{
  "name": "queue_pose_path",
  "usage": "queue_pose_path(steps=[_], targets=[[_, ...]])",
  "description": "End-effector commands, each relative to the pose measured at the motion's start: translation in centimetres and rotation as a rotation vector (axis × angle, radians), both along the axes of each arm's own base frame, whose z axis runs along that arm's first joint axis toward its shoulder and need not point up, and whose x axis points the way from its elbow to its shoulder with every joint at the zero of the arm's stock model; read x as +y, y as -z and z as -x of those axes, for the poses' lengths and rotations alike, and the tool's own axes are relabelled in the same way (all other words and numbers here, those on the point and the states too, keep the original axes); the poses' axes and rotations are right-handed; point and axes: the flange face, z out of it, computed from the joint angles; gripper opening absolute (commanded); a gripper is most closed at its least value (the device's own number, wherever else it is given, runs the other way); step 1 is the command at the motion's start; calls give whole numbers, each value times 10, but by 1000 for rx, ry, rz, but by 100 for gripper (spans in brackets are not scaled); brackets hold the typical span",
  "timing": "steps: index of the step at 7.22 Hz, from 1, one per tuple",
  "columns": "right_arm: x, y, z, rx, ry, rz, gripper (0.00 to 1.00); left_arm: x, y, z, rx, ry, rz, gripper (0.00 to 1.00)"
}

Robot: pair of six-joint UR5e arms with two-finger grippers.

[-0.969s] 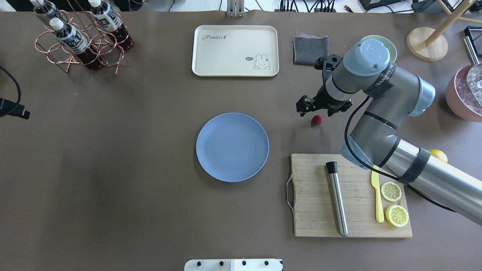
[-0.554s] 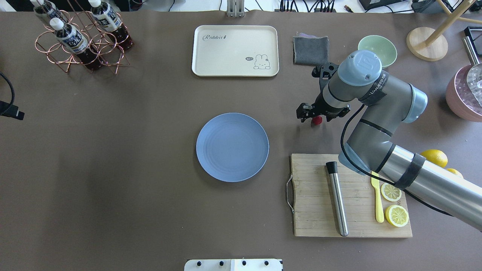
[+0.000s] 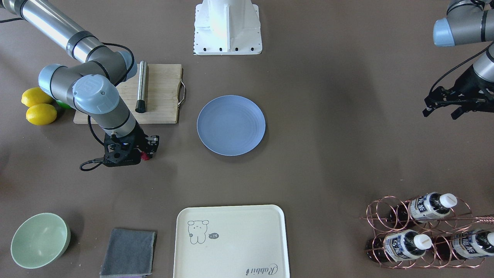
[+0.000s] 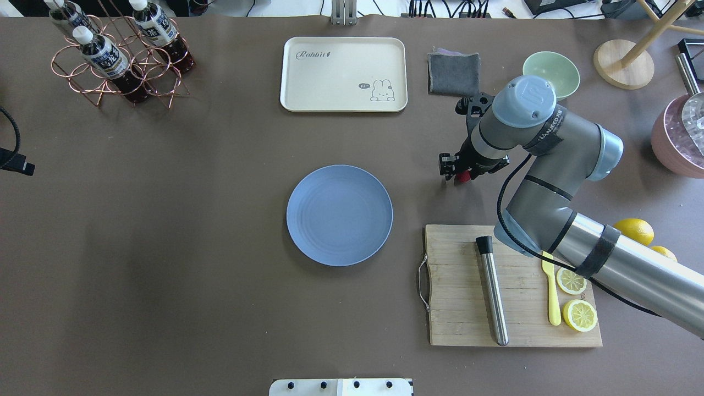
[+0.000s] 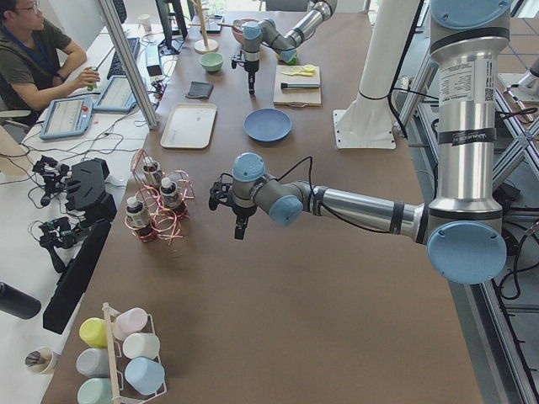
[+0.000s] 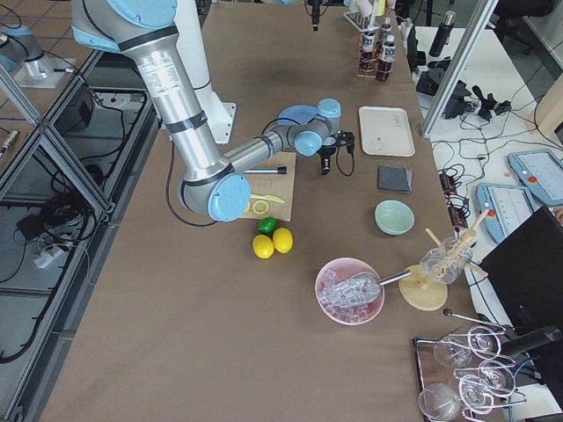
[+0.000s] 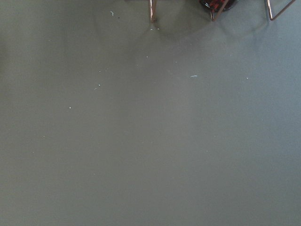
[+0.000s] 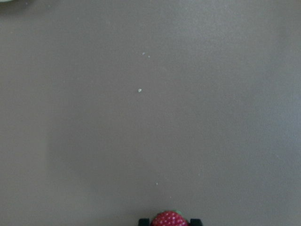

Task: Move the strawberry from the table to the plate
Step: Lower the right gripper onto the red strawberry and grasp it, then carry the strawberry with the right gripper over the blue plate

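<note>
The small red strawberry (image 4: 465, 176) sits on the brown table (image 4: 192, 247), right of the blue plate (image 4: 339, 215). My right gripper (image 4: 463, 174) is down over it, a finger closing in on each side. The right wrist view shows the strawberry (image 8: 168, 219) at the bottom edge between two dark fingertips (image 8: 142, 221). In the front view the strawberry (image 3: 144, 155) peeks out beside the right gripper (image 3: 142, 153), a hand's length from the plate (image 3: 230, 125). My left gripper (image 3: 442, 110) hovers open at the far side, holding nothing.
A wooden cutting board (image 4: 462, 313) with a steel muddler (image 4: 492, 291), yellow knife (image 4: 551, 291) and lemon slices (image 4: 579, 314) lies near the right arm. The cream tray (image 4: 344, 74), grey cloth (image 4: 454, 71), green bowl (image 4: 551, 69) and bottle rack (image 4: 118, 55) line the far edge.
The right gripper came down toward the near side onto the strawberry and its fingers closed in on it. The left arm barely shifted.
</note>
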Motion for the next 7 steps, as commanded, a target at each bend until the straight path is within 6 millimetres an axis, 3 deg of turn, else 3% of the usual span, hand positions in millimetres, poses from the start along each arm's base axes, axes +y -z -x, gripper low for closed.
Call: queue_pose_path(steps=[1, 3, 4, 6, 7], targets=[[-10, 18, -14, -31, -1, -5, 0, -1, -1, 0, -1, 0, 2, 97], [4, 82, -20, -130, -60, 47, 0, -1, -1, -1, -1, -1, 2, 97], [30, 115, 0, -178, -60, 62, 0, -1, -1, -2, 0, -2, 4, 97], [89, 169, 79, -206, -46, 53, 0, -2, -3, -2, -4, -11, -2, 97], [120, 183, 118, -193, -35, 10, 0, -2, -3, -2, -4, -11, -2, 97]])
